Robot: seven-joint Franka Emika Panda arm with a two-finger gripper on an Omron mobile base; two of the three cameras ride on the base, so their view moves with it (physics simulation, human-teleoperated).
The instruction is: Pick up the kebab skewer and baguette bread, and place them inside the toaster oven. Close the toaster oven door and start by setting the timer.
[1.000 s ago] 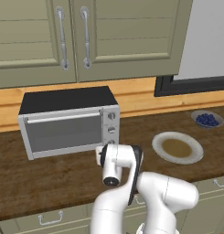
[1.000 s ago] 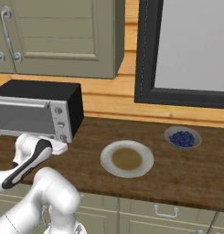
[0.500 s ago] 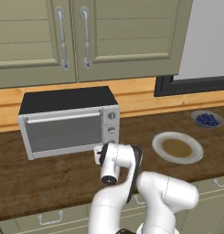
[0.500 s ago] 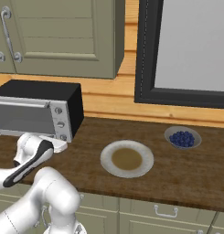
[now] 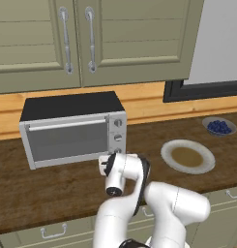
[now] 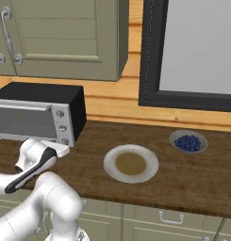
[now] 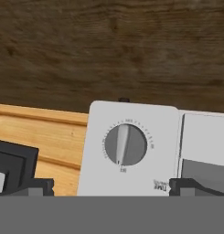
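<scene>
While the boxy silver toaster oven with a black top (image 5: 71,128) sits at centre left of the left base view on the dark wood counter (image 5: 52,193), its grey-glass drop-down door with a silver bar handle (image 5: 69,140) stands shut. Contents behind the glass cannot be made out.

Hand view: round grey timer knob (image 7: 125,145) at frame centre on the white control panel, ringed by tick marks; tiny lettering below it and at the panel's lower right, too small to read with confidence. Picture appears upside down, counter at top.

Gripper (image 7: 111,185): fingers spread as wide as they go, one dark tip at lower left (image 7: 38,185), one at lower right, nothing between them. In both base views the hand is just in front of the oven's knob column, mostly hidden by the wrist.

Round cream plate with brown centre (image 5: 187,156), centre right. Small grey bowl (image 5: 220,127) holds dark blue berries, right edge. Olive cabinet doors (image 5: 91,38) above.
</scene>
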